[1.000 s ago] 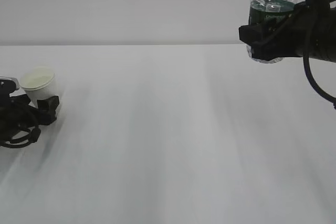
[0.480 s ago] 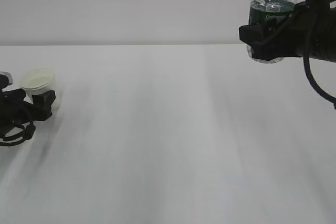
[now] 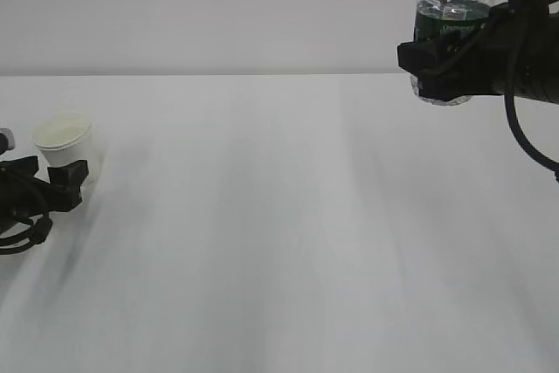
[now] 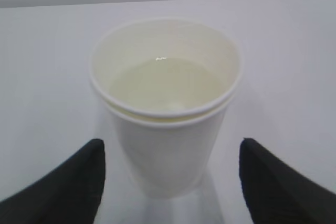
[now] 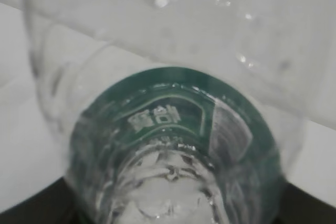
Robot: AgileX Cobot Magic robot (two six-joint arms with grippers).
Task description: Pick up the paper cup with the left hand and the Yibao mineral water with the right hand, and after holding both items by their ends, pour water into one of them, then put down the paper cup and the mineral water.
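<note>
The paper cup (image 3: 63, 140) stands upright on the white table at the far left, with water inside (image 4: 163, 85). My left gripper (image 3: 51, 177) sits low just in front of it, open. In the left wrist view its black fingertips (image 4: 92, 161) flank the cup's base with a clear gap on both sides. High at the upper right, my right gripper (image 3: 439, 63) is shut on the lower part of the Yibao mineral water (image 3: 450, 6), held upright in the air. The right wrist view is filled by the clear ribbed bottle and its green label (image 5: 173, 114).
The white table (image 3: 279, 216) runs to a pale wall behind. The right arm's black cable (image 3: 524, 137) hangs down near the right edge of the exterior view.
My left gripper has moved slightly up and to the left, still close to the cup, which stays standing on the table. The right arm and the bottle have not moved.
</note>
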